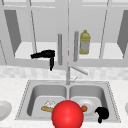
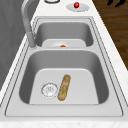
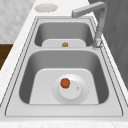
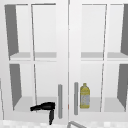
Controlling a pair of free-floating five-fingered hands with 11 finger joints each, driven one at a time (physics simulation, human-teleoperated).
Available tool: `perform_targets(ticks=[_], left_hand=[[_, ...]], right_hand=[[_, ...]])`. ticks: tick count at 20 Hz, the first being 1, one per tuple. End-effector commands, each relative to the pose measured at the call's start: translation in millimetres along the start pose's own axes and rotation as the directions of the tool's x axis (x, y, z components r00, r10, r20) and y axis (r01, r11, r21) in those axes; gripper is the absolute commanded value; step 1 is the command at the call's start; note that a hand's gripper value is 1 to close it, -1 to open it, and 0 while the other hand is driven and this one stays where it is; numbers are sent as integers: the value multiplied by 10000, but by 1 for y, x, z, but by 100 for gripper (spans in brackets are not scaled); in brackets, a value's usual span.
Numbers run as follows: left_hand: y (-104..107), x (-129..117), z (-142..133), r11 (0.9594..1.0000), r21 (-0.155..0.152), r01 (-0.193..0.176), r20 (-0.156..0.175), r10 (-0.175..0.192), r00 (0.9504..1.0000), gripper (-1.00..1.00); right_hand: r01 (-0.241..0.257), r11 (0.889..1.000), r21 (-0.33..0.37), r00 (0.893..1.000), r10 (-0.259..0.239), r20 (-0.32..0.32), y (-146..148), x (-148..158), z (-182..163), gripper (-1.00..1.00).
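Note:
My left hand (image 1: 45, 55) hovers in front of the left wall-cabinet door, just left of its vertical handle (image 1: 60, 49), fingers straight and holding nothing; the upper view has the left hand (image 4: 44, 107) beside that handle (image 4: 60, 101). My right hand (image 1: 102, 113) hangs low over the sink's front right corner, fingers curled and empty; in the left side view a hand (image 2: 116, 2) sits beyond the counter edge over the floor. A big red ball (image 1: 67, 115) sits at the front centre. A yellow bottle (image 1: 85, 42) stands behind the right door.
The left basin holds a bread stick (image 2: 64, 87) beside the drain (image 2: 49, 89). A white plate (image 3: 75, 93) with a small orange-red item (image 3: 65, 83) lies in the right basin. The faucet (image 1: 68, 72) rises between basins. Plates sit on the left counter (image 1: 3, 110) and right counter (image 2: 83, 8).

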Motion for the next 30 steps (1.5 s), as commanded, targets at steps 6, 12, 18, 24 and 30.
perform_targets(ticks=[6, 12, 18, 24, 30], left_hand=[[0, 32, -62, 10000, 21, 66, -673, -64, 9977, -100], [1, 25, -46, 9995, 242, 195, -1186, -165, 9928, -100], [-11, 3, 0, 9953, 962, -143, -1026, 242, 9944, -100], [-18, -12, 24, 9973, 736, 59, -275, -39, 9996, -100], [-41, -16, 37, 9991, 328, 254, 487, -269, 9984, -100]], right_hand=[[0, 10000, 0, 10000, 0, 0, 0, 0, 0, 0], [0, 10000, 0, 10000, 0, 0, 0, 0, 0, 0], [0, 10000, 0, 10000, 0, 0, 0, 0, 0, 0], [0, 10000, 0, 10000, 0, 0, 0, 0, 0, 0], [0, 10000, 0, 10000, 0, 0, 0, 0, 0, 0]])
